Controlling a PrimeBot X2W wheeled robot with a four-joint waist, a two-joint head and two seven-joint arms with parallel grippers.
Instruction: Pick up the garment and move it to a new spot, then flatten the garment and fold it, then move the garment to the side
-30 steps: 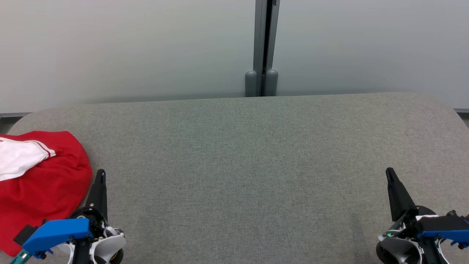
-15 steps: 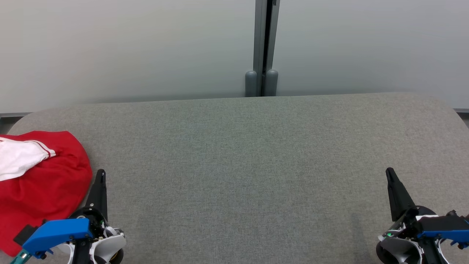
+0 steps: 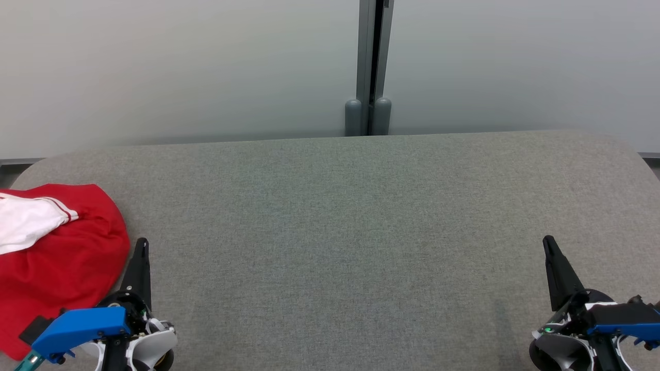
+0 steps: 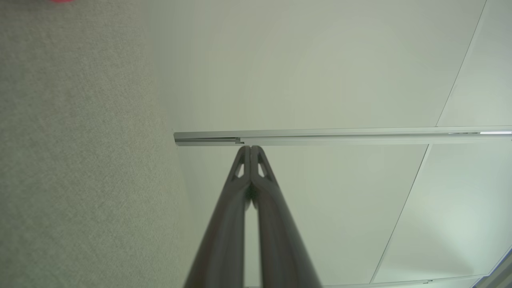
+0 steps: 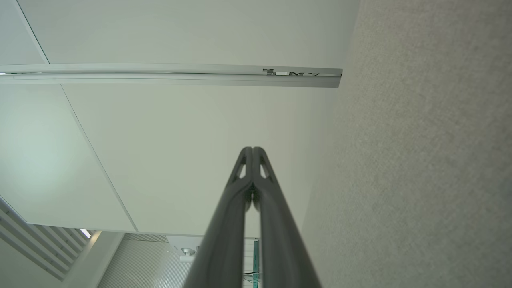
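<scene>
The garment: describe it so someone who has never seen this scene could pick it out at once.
A wide grey table stands before a pale wall. At its left end, beside the left claw, lies a crumpled garment. Bright red with a white, red-striped part, it stands out from the grey surface and dark claw.

Grey felt table [image 3: 361,216]; pale wall panels [image 3: 180,67]

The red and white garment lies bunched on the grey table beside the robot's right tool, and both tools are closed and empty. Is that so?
Not quite. The head view shows the garment beside the left tool, not the right tool. The rest holds: it lies bunched on the grey table, and both tools are closed and empty.
</scene>
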